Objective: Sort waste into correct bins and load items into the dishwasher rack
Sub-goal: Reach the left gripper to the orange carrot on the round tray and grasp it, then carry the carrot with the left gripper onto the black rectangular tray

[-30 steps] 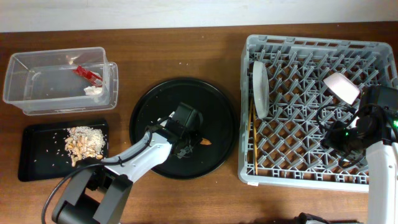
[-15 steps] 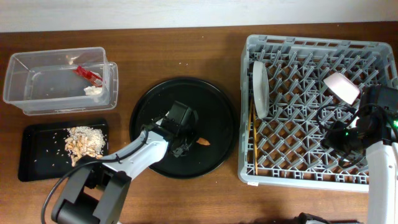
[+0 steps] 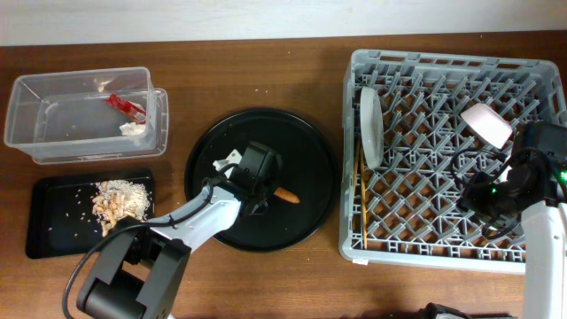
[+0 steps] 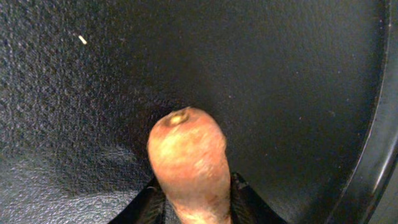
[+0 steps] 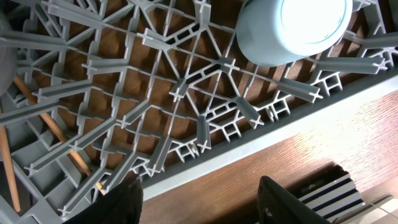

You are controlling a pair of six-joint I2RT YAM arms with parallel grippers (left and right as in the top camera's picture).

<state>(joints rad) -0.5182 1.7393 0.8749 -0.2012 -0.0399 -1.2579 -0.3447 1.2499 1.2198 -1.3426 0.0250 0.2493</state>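
Note:
My left gripper [image 3: 262, 197] is closing on the orange carrot [image 3: 285, 195] over the large round black tray [image 3: 301, 142]; the left wrist view shows the carrot [image 4: 188, 162] between the fingertips [image 4: 194, 202]. My right gripper [image 5: 199, 199] is open and empty at the right edge of the grey dishwasher rack [image 3: 443, 66]. The rack holds the pale plate [image 3: 370, 126] on edge, two chopsticks [image 3: 360, 199] and a white cup [image 3: 486, 124]. A light-blue cup [image 5: 292, 28] shows in the right wrist view. The clear tub [image 3: 53, 120] holds the red wrapper [image 3: 125, 107] and the tissue wad [image 3: 133, 129]. The black rectangular tray [image 3: 49, 235] holds beige food scraps [image 3: 120, 204].
The rack's pegs [image 5: 124, 93] stand close under my right gripper. The wooden table edge [image 5: 298, 155] runs beside the rack.
My left gripper has shifted and is closing on the carrot, so the carrot now points right from the fingers. The right arm has not moved.

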